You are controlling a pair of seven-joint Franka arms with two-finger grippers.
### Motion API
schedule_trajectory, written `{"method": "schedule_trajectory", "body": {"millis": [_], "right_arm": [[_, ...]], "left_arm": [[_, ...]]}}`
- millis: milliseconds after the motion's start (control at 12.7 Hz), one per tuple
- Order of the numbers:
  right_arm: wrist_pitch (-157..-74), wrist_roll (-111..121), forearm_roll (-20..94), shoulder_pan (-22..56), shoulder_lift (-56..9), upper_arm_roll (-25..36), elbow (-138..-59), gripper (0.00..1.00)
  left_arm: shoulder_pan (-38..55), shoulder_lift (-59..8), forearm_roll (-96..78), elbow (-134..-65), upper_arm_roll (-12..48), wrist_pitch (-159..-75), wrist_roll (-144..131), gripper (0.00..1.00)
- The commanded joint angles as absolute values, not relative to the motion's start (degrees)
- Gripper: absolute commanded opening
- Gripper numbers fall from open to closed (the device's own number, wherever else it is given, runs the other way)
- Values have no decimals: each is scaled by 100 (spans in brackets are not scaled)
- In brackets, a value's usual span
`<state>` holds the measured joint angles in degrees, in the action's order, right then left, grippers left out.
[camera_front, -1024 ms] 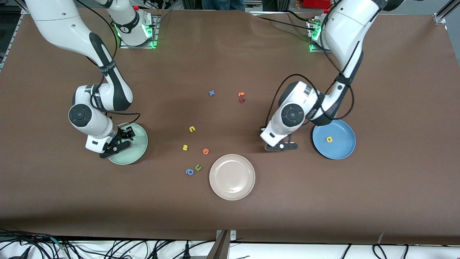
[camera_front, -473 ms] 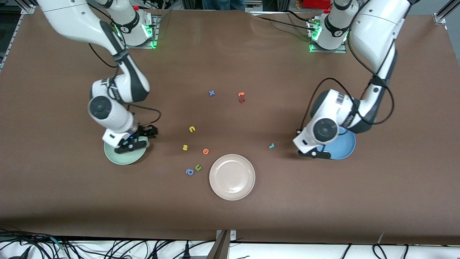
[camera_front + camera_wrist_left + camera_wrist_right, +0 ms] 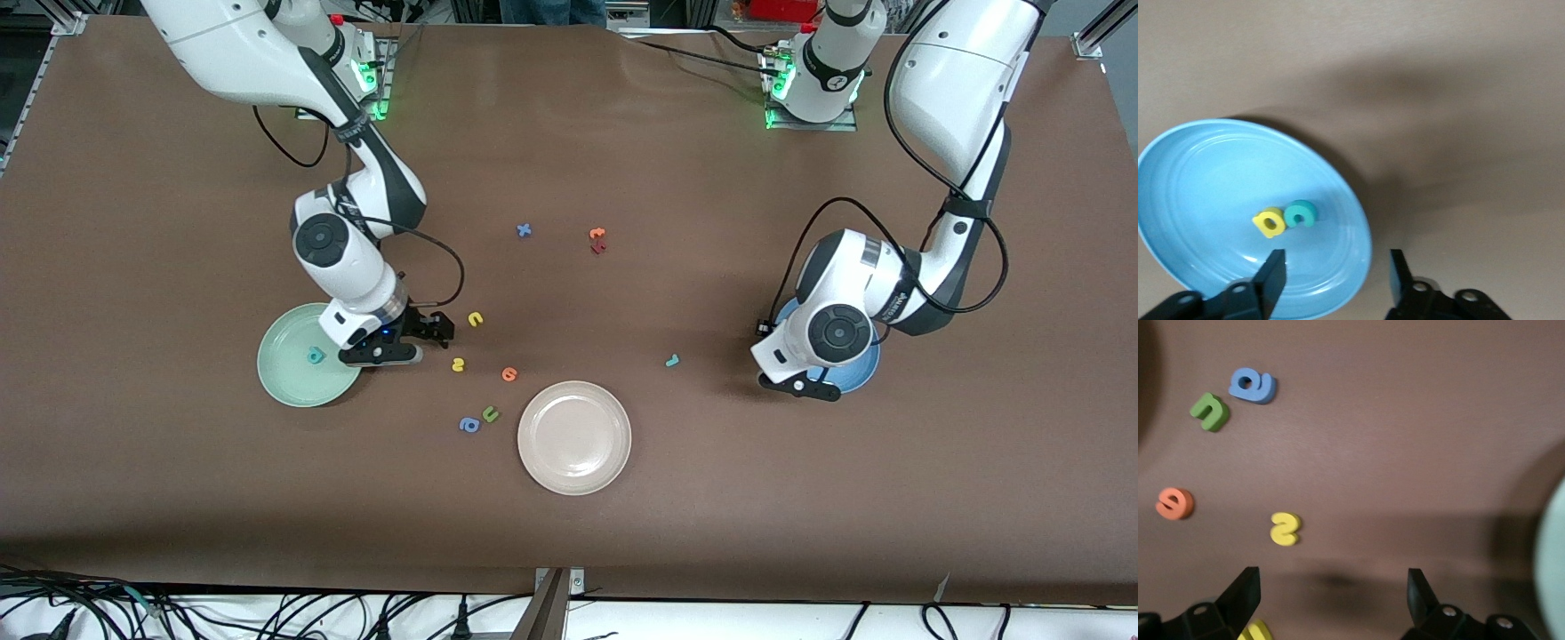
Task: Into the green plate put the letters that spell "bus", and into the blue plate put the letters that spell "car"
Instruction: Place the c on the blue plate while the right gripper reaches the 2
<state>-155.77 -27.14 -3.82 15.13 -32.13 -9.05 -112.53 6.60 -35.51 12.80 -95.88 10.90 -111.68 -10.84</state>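
The green plate [image 3: 286, 378] holds the teal b [image 3: 315, 356]. Beside it, toward the loose letters, my right gripper [image 3: 413, 342] [image 3: 1331, 588] hangs open and empty. The yellow s [image 3: 458, 364] [image 3: 1285, 528] and yellow u [image 3: 476, 319] [image 3: 1257, 631] lie on the table just past its fingers. The blue plate [image 3: 868, 364] [image 3: 1205, 173] is mostly hidden under my left wrist in the front view. It holds the yellow a [image 3: 1269, 223] and teal c [image 3: 1300, 213]. My left gripper [image 3: 798, 386] [image 3: 1336, 277] is open over that plate's rim, holding nothing. The teal r [image 3: 673, 360] lies on the table between the cream plate and the blue plate.
A cream plate [image 3: 574, 462] sits nearest the front camera. Close to the yellow s lie an orange letter [image 3: 508, 373], a green u [image 3: 490, 413] and a blue a [image 3: 468, 425]. A blue x [image 3: 524, 230] and two orange-red letters [image 3: 597, 240] lie nearer the bases.
My right gripper left the green plate and moved toward the yellow letters, leaving the teal b in the plate. My left gripper moved from the teal r to the blue plate's rim and opened.
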Motion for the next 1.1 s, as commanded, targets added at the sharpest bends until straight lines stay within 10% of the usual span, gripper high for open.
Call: {"method": "schedule_trajectory", "body": {"millis": [0, 473, 1024], "right_arm": [[-16004, -3670, -404, 1739, -3602, -879, -10996, 91], [-15996, -4562, -422, 1994, -3902, -590, -10652, 84], [-15987, -4544, -905, 2013, -4104, -563, -10468, 67]], "left_arm": [[721, -3541, 1284, -9293, 1404, -11162, -1020, 100], [905, -4490, 1292, -8648, 1802, -12787, -478, 100], [1292, -4798, 1380, -8728, 1758, -12832, 343, 99]]}}
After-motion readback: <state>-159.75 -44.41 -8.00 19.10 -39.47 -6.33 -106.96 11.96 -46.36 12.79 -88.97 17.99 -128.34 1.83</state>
